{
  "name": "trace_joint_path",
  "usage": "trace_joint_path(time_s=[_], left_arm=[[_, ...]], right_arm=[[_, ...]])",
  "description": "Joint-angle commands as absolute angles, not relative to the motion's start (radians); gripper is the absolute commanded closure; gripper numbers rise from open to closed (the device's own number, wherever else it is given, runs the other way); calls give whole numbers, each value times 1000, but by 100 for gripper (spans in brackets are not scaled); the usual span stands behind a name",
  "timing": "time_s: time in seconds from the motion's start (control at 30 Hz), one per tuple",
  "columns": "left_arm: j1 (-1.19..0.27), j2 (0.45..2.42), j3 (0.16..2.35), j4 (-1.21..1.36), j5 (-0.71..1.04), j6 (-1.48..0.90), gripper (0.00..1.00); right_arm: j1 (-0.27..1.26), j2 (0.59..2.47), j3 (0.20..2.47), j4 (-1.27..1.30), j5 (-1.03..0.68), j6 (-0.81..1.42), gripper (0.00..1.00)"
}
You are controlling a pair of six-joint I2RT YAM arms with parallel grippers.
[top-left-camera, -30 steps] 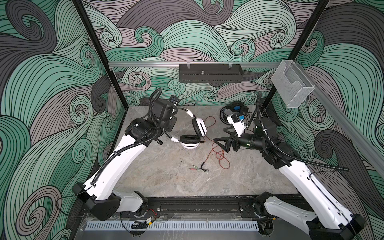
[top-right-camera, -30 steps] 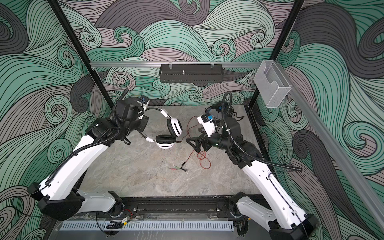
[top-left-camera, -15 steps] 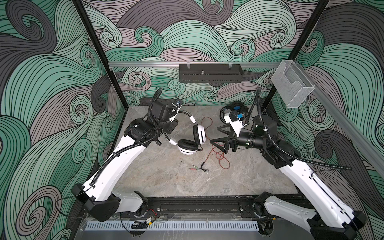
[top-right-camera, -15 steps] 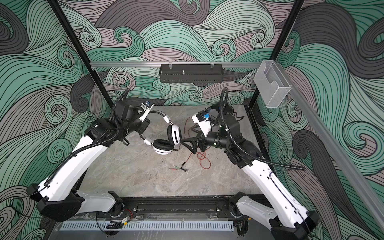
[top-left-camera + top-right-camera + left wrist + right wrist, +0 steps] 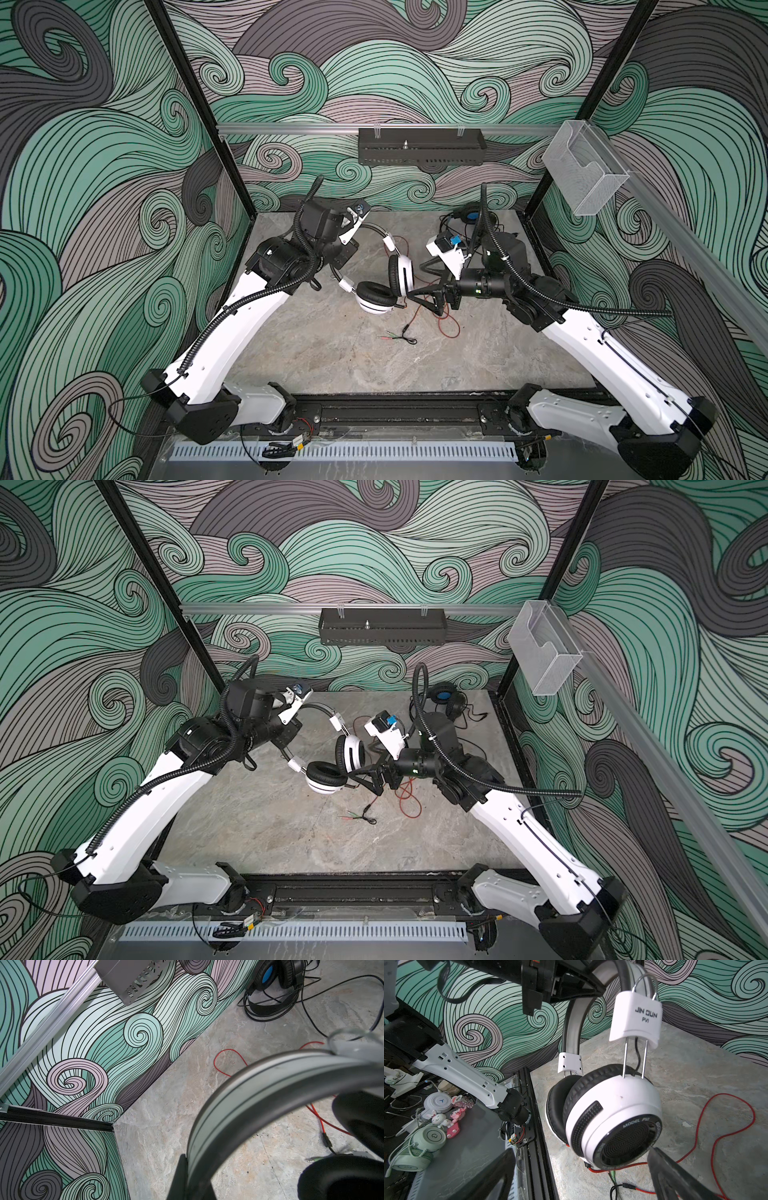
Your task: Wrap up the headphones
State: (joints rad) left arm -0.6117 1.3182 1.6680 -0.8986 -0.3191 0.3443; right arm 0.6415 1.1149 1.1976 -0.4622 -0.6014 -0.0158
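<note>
The white headphones hang at frame centre in both top views, cups down. I judge them light, with hard, slick cups, a springy band and thin wire sliders that would bend. The left gripper is clamped on the headband, the soundest hold. The red cord trails loose over the table; it looks thin and limp, so I would take it near the cup. The right gripper stands fully open beside the cups, holding nothing. The black headphones lie upper right, by the back wall.
</note>
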Motion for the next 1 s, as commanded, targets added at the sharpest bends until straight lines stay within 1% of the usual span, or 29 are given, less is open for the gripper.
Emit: trace_joint_path(time_s=[0.0,0.53,0.97], left_arm=[[-614,1279,1705,-870,-313,322,100],[-606,1273,1664,-854,-324,267,100],[-598,1258,1649,-859,-289,213,100]], right_arm=[[647,1133,1178,-431,-617,-26,1],[650,1154,1107,-414,-640,-40,1],[649,1090,1094,-499,-614,-103,1]])
